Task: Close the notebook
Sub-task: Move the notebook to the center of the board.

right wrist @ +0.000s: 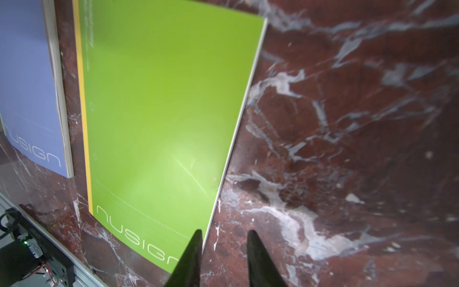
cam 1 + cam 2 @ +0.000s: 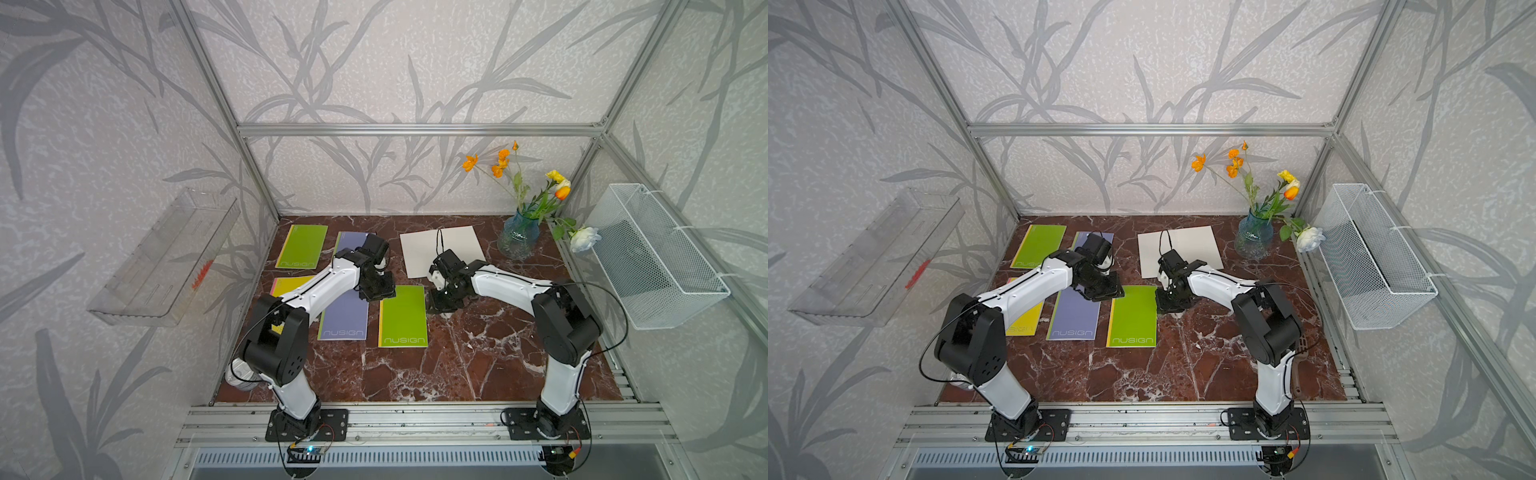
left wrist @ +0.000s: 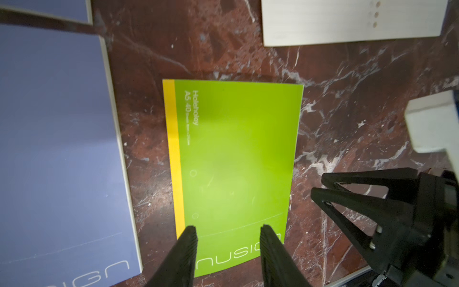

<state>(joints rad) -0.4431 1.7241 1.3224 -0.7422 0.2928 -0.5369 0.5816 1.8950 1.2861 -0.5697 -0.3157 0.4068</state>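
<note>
A green notebook (image 2: 403, 320) (image 2: 1133, 320) lies flat on the marble table with its cover up, in both top views. My left gripper (image 2: 380, 293) (image 3: 229, 227) hovers over its far left corner. It is open, and only the green cover (image 3: 236, 149) shows between its fingers. My right gripper (image 2: 442, 305) (image 1: 225, 231) stands open at the notebook's far right corner. One of its fingers is over the cover's free edge (image 1: 161, 111) and bare marble shows in the gap. The left wrist view also shows the right gripper (image 3: 318, 185).
A purple notebook (image 2: 345, 320) lies just left of the green one. A yellow one (image 2: 286, 284) and another green one (image 2: 301, 247) lie further left. White lined pages (image 2: 442, 251) lie at the back. A blue vase (image 2: 517, 237) stands back right. Wire basket (image 2: 656, 257) and clear tray (image 2: 166, 257) hang on the walls.
</note>
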